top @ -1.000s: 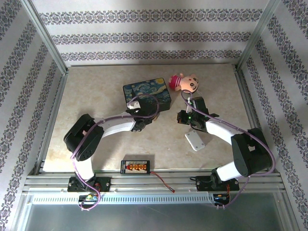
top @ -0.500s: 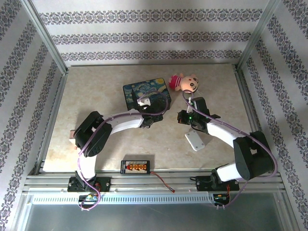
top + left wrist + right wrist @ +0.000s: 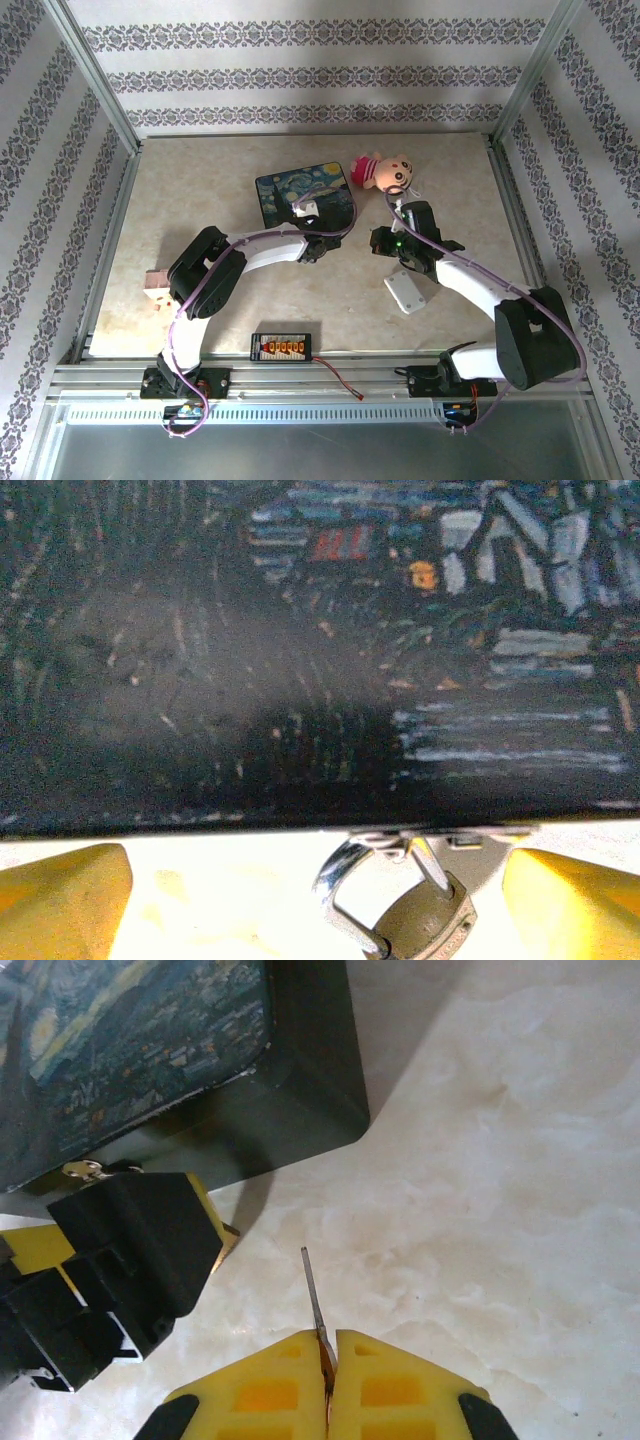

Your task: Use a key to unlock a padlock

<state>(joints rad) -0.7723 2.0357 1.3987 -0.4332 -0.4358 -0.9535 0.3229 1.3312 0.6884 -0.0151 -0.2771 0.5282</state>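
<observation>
The brass padlock (image 3: pixel 422 920) hangs by its silvery shackle (image 3: pixel 342 880) from the hasp on the front of the dark painted box (image 3: pixel 300 650). My left gripper (image 3: pixel 315 905) is open, and its yellow fingers (image 3: pixel 62 898) stand wide on either side of the padlock without touching it. From above, the left gripper (image 3: pixel 318 240) is at the box's front edge. My right gripper (image 3: pixel 330 1360) is shut on the thin silvery key (image 3: pixel 313 1295), whose blade points toward the box. It hovers just right of the left gripper (image 3: pixel 130 1250). In the top view the right gripper (image 3: pixel 381 241) is over the table.
A pink plush doll (image 3: pixel 385 172) lies right of the box (image 3: pixel 300 190). There is a white plastic block (image 3: pixel 405 292) under the right forearm. A small connector board (image 3: pixel 281 346) with a red-black wire (image 3: pixel 340 378) sits at the near edge. A small pinkish object (image 3: pixel 157 288) rests by the left arm.
The left arm has stretched forward and right, bringing its gripper up to the box's front edge. The right gripper has barely moved and still holds the key.
</observation>
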